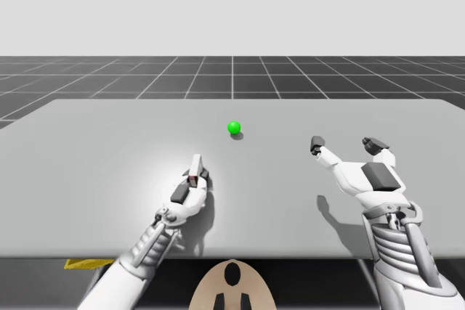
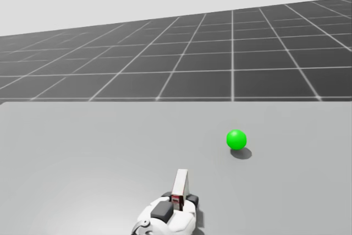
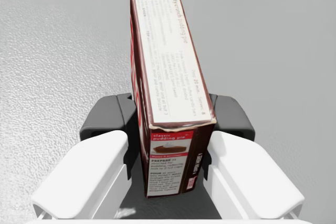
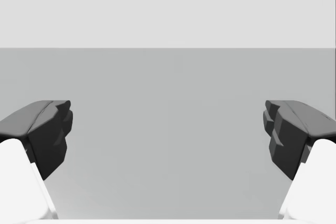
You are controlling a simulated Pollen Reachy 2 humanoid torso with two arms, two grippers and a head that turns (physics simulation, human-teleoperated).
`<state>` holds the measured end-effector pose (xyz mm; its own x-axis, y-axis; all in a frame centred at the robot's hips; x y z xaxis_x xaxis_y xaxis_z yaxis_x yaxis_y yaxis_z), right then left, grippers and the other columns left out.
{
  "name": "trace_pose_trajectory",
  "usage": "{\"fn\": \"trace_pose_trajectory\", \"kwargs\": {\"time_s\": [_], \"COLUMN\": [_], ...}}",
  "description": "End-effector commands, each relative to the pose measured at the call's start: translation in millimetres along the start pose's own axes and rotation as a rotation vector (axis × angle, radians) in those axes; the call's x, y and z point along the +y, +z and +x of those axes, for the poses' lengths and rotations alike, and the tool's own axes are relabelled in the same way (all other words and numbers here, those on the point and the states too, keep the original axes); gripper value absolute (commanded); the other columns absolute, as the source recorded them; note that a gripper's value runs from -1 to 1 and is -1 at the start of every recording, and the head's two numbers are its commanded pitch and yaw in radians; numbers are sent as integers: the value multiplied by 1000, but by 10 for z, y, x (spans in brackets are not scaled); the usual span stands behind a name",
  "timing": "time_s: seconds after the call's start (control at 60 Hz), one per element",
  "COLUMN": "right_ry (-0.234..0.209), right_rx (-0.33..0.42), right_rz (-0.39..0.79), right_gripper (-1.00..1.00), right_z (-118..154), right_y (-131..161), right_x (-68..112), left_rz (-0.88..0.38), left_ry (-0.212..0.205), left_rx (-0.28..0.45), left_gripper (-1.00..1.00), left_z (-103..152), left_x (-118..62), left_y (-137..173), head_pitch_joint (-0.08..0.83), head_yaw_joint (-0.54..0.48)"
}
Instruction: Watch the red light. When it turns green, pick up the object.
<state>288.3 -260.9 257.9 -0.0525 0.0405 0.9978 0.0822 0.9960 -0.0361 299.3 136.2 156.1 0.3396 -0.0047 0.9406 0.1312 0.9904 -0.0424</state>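
The light (image 1: 234, 128) shows green, so my left gripper (image 3: 170, 118) clamps the dark red box (image 3: 168, 56) from both sides, low over the table (image 1: 109, 150). My right gripper (image 1: 346, 144) hangs spread wide, apparently unneeded.

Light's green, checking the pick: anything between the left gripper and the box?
Nothing visible. The left gripper is shut on the red and white box, a finger touching each side. The green light sits further ahead on the table, apart from the box; the right gripper hangs open off to the side.
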Motion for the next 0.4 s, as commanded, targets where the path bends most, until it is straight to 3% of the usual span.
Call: {"fn": "trace_pose_trajectory", "kwargs": {"time_s": [0.017, 0.15, 0.4], "right_ry": [1, 1, -1], "right_rx": [-1, 0, -1], "right_rz": [-3, -8, -7], "right_gripper": [-1000, -1000, -1000], "right_z": [-1, -1, 2], "right_y": [-3, -4, -6], "right_x": [-7, -12, -18], "left_rz": [-41, -35, -25], "left_ry": [53, 46, 29], "left_rx": [-106, -225, -412], "left_gripper": [1000, 1000, 1000], "left_z": [426, 908, 1580], "left_x": [-143, -56, 3], "left_y": [154, 365, 742], "head_pitch_joint": [308, 308, 307], "head_yaw_joint": [218, 218, 219]}}
